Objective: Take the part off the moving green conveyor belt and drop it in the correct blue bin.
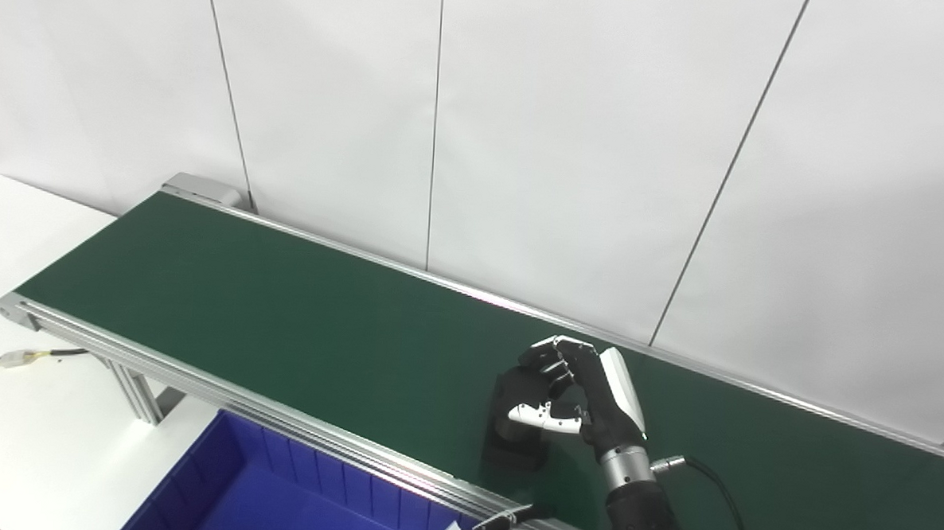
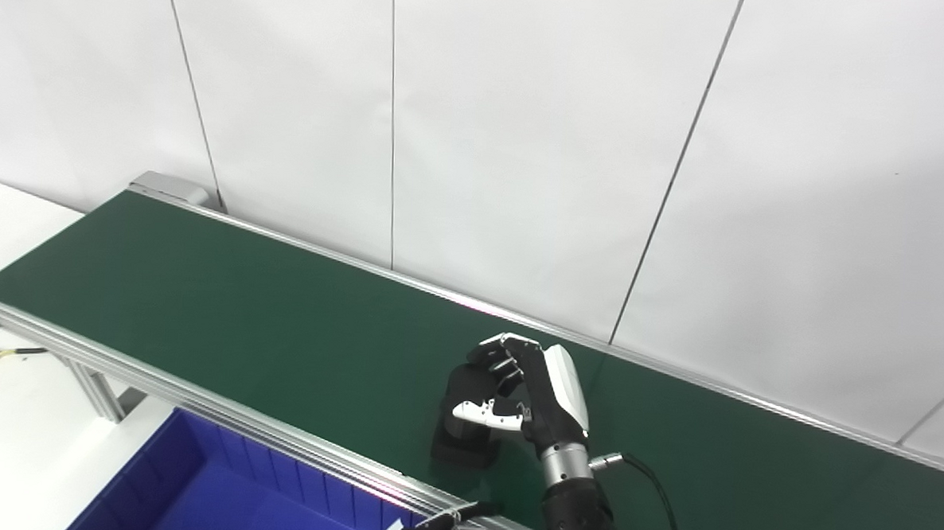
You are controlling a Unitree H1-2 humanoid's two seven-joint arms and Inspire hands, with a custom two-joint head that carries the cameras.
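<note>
Black blocky part (image 1: 517, 426) on belt (image 1: 278, 320)

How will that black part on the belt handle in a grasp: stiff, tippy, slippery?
The part looks blocky and solid, so probably stiff. It appears to stand tall on the belt, so a side push could tip it. Its matte black faces suggest fair grip for the right hand, whose fingers curl around its top.
</note>
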